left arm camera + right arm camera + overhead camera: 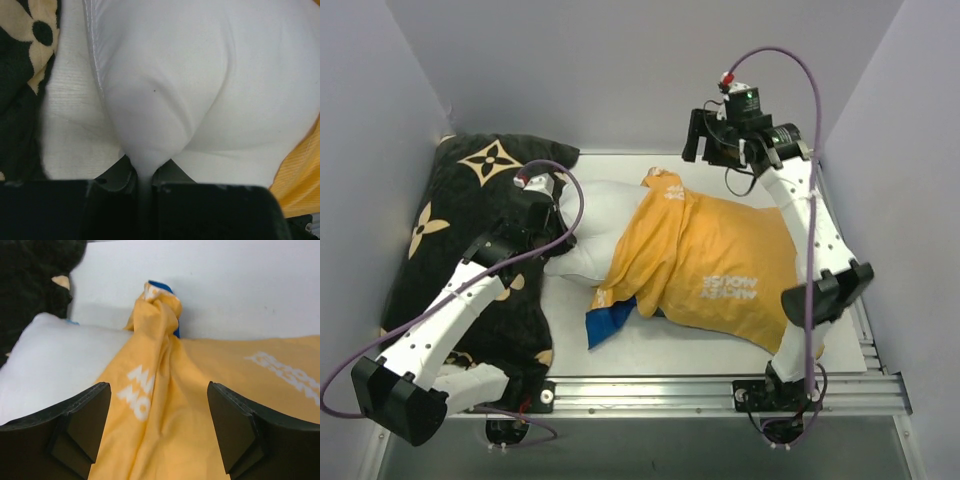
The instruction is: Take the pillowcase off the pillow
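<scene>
The pillowcase [710, 265] is turned orange-yellow side out with white lettering and covers the right part of the white pillow [595, 225]; a blue corner [610, 322] shows at its near left. My left gripper [556, 213] is shut on the bare left end of the pillow; in the left wrist view a fold of the pillow [200, 90] is pinched between the left gripper's [145, 182] fingers, with the pillowcase [300, 170] at the right edge. My right gripper [705, 140] is open and empty, raised at the back; its view shows the right gripper [157, 435] over the bunched pillowcase [190, 405] and the pillow [60, 360].
A black pillow with tan flower marks [470, 190] lies along the left under my left arm, also in the left wrist view [20, 75] and right wrist view [35, 275]. Grey walls close in left, back and right. A metal rail [720, 385] runs along the near edge.
</scene>
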